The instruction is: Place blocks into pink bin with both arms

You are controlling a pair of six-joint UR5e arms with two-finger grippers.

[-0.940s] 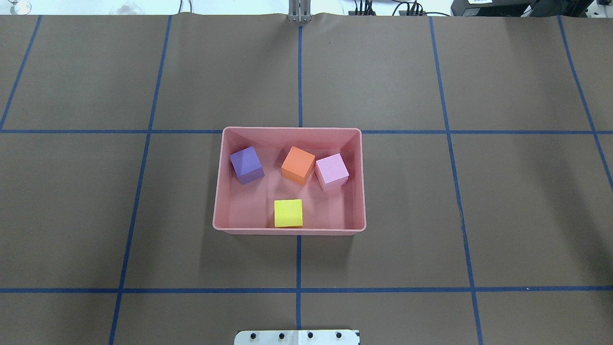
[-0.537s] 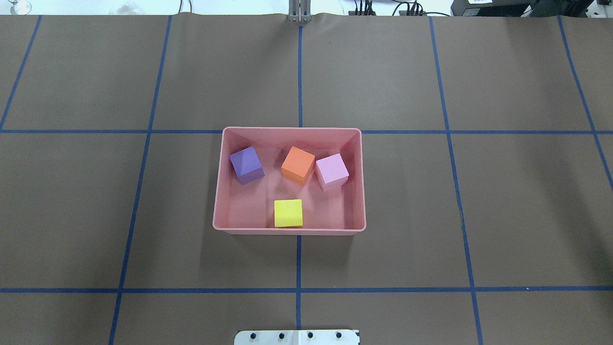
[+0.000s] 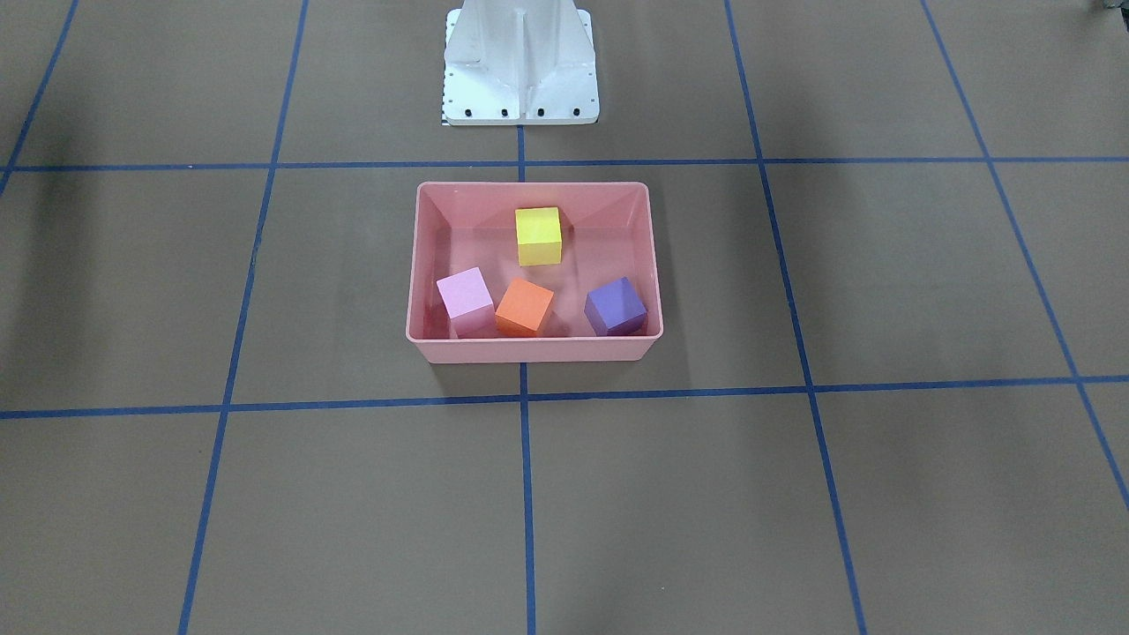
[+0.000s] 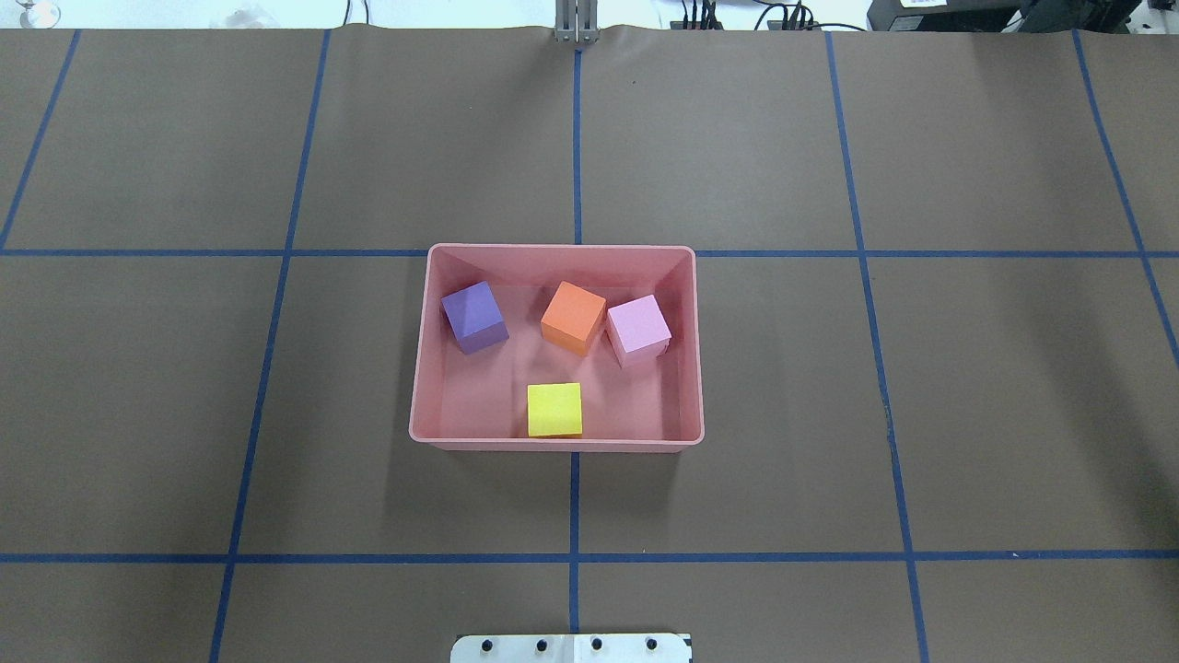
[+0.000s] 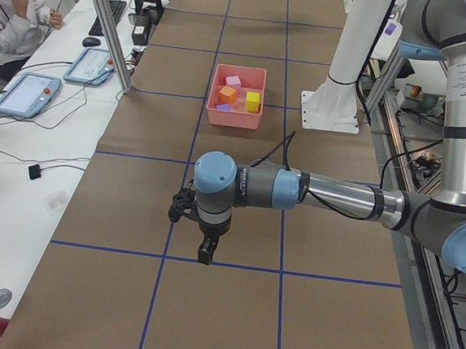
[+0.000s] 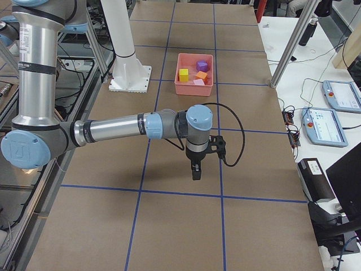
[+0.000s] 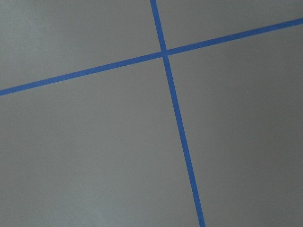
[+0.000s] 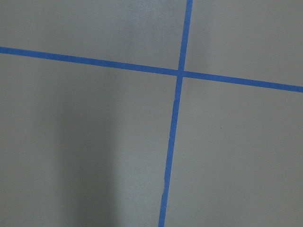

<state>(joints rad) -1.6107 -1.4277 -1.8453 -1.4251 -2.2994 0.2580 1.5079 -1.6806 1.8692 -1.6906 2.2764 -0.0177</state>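
Observation:
The pink bin (image 4: 562, 249) stands at the table's middle, also seen in the front-facing view (image 3: 529, 351). All of the blocks lie inside it: purple (image 4: 474, 316), orange (image 4: 573, 316), light pink (image 4: 637, 329) and yellow (image 4: 554, 409). Orange and light pink stand close together. My left gripper (image 5: 206, 254) shows only in the exterior left view, hanging over bare table far from the bin (image 5: 235, 117). My right gripper (image 6: 196, 172) shows only in the exterior right view, likewise far from the bin (image 6: 193, 89). I cannot tell whether either is open or shut. Both wrist views show only brown paper and blue tape.
The white bolted pedestal (image 3: 520, 70) stands just behind the bin on my side, its edge in the overhead view (image 4: 571, 647). Blue tape lines grid the brown table cover. An operator (image 5: 11, 8), tablets and metal posts stand along the far side.

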